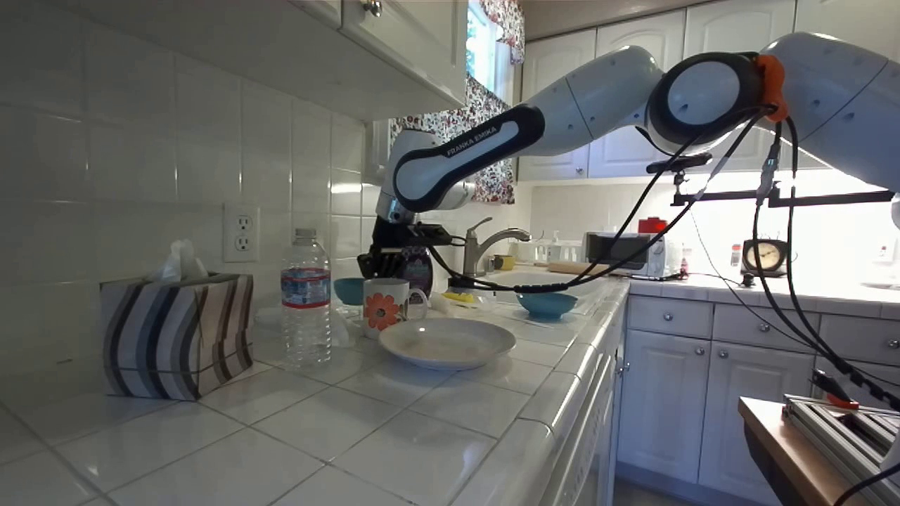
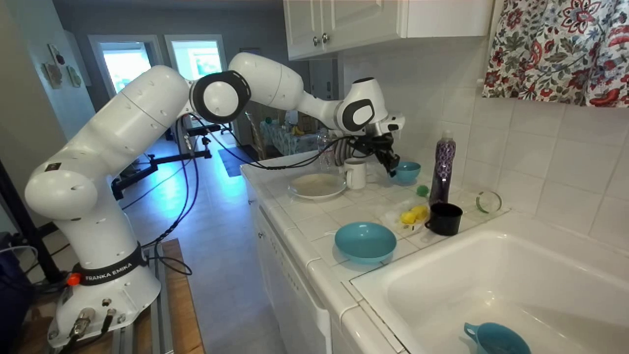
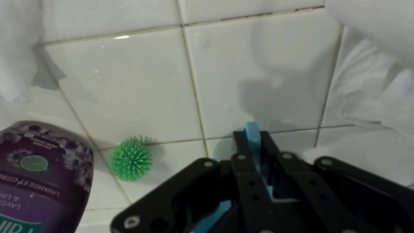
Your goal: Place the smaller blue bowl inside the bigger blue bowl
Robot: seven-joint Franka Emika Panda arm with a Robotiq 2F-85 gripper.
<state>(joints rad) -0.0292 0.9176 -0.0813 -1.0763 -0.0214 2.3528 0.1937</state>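
Note:
The smaller blue bowl (image 1: 348, 291) is at the back of the counter by the wall, beside the mug; it also shows in an exterior view (image 2: 409, 173). My gripper (image 2: 392, 169) points down at the bowl's side. In the wrist view the fingers (image 3: 253, 139) are closed on a narrow blue edge or handle of the bowl, and more of its blue surface (image 3: 213, 215) shows behind the fingers. Most of the bowl is hidden there. I cannot tell whether its base touches the counter. The bigger blue bowl (image 2: 365, 242) stands upright near the sink's corner; it also shows in an exterior view (image 1: 547, 305).
A flowered mug (image 1: 383, 309) and a pale plate (image 1: 447, 344) stand near the gripper. A purple soap bottle (image 2: 442, 169), green spiky ball (image 3: 131, 159), black cup (image 2: 444, 219) and yellow items (image 2: 414, 215) are between the bowls and sink (image 2: 516, 260). A water bottle (image 1: 306, 309) stands by the wall.

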